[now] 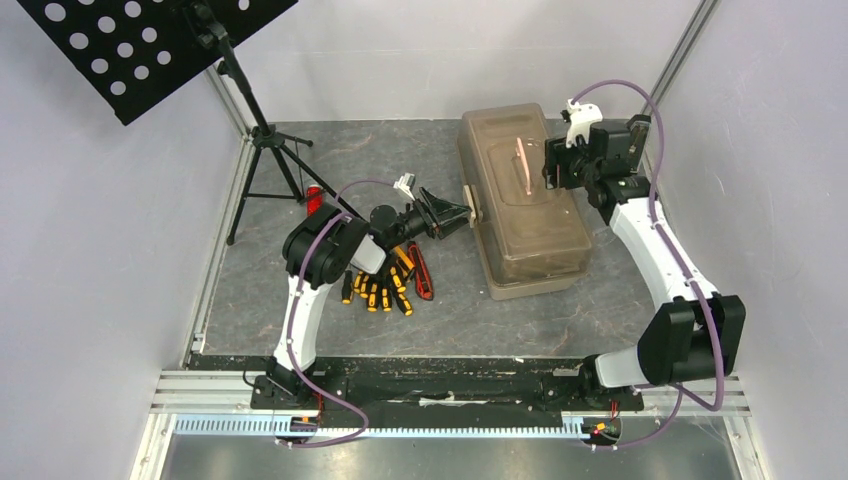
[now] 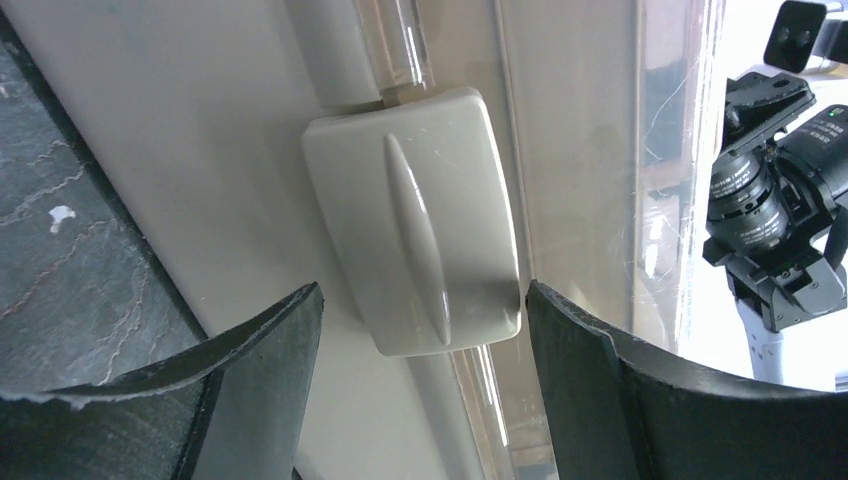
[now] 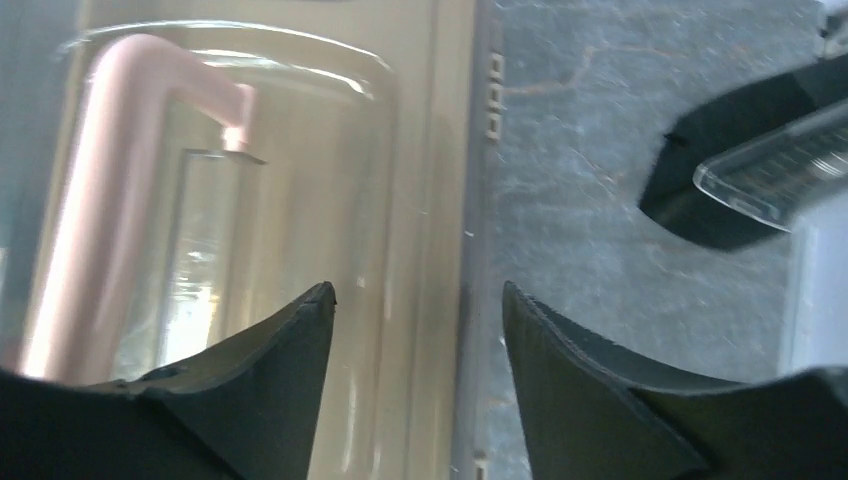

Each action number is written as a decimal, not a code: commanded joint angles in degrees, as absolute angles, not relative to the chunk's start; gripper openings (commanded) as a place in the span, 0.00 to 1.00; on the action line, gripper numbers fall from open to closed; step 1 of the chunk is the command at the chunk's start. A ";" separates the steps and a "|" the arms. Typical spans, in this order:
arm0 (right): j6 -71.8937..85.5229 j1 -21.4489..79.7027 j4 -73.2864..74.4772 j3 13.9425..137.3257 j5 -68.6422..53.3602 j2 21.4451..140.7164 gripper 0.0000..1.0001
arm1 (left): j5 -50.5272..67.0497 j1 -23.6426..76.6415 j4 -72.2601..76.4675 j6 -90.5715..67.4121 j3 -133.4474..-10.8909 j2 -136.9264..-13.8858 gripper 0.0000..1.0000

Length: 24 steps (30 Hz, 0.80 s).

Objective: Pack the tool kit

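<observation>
From above: closed toolbox (image 1: 525, 215) sits on the table, screwdrivers (image 1: 378, 290) loose nearby
Left wrist: left gripper (image 2: 420, 300) gapes either side of the latch (image 2: 420, 245), holding nothing. Right wrist: right gripper (image 3: 418, 300) spread, empty, over the toolbox's edge

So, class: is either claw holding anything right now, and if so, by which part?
Nothing is held. The left claw stands open astride the toolbox latch, not clamped; the right claw hangs open above the toolbox lid.

One toolbox (image 1: 530, 230), one music stand (image 1: 150, 50)
</observation>
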State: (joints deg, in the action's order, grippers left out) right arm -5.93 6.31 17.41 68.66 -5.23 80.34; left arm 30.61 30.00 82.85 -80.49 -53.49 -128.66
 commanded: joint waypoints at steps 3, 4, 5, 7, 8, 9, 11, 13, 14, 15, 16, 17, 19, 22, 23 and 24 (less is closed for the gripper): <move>-7.81 4.63 33.31 75.44 2.10 83.25 0.70 | 30.10 28.58 86.23 -81.21 -52.73 -126.23 0.81; -7.90 4.37 34.16 75.86 1.87 84.15 0.71 | 30.17 28.57 86.17 -81.30 -52.73 -126.29 0.81; -7.99 4.08 35.04 76.31 1.20 85.27 0.71 | 30.25 28.56 86.22 -81.30 -52.82 -126.27 0.81; -8.28 3.74 35.94 75.84 -1.77 87.01 0.71 | 30.33 28.56 86.20 -81.30 -52.82 -126.12 0.81; -8.44 3.64 35.95 75.30 -3.61 87.81 0.70 | 30.33 28.56 86.23 -81.25 -52.82 -126.04 0.81; -8.56 3.41 35.83 74.90 -5.23 88.53 0.70 | 30.42 28.58 86.19 -81.30 -52.87 -126.08 0.81; -8.49 2.45 35.41 74.30 -8.64 89.91 0.68 | 30.41 28.57 86.22 -81.45 -53.02 -126.03 0.81; -7.97 0.55 35.17 73.83 -12.85 91.19 0.64 | 30.50 28.59 86.29 -81.56 -53.09 -125.95 0.81; -7.62 -1.39 34.83 73.36 -15.25 91.69 0.62 | 30.52 28.58 86.22 -81.57 -53.14 -125.88 0.81; -7.25 -2.99 34.30 72.61 -17.53 92.23 0.58 | 30.54 28.56 86.22 -81.56 -53.17 -125.87 0.81; -6.68 -4.25 33.75 71.83 -19.50 92.51 0.56 | 30.50 28.58 86.23 -81.63 -53.26 -125.78 0.81; -6.24 -5.55 33.23 71.04 -21.76 92.93 0.52 | 30.50 28.64 86.22 -81.65 -53.34 -125.67 0.81; -5.32 -7.59 31.59 69.17 -25.00 93.39 0.43 | 30.50 28.65 86.28 -81.82 -53.44 -125.61 0.81; -4.44 -9.65 29.87 66.72 -26.33 94.40 0.32 | 30.48 28.77 86.36 -82.22 -53.52 -125.27 0.81; -4.10 -10.25 29.57 66.28 -26.61 94.88 0.27 | 30.41 28.75 86.53 -82.44 -53.44 -125.17 0.81; -3.73 -10.89 28.96 65.52 -27.19 95.24 0.24 | 30.41 28.78 86.70 -82.59 -53.44 -125.04 0.81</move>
State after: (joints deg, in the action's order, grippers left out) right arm -0.38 -8.10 18.57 72.40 -30.33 88.51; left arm 30.65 29.58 82.85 -80.77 -53.17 -128.55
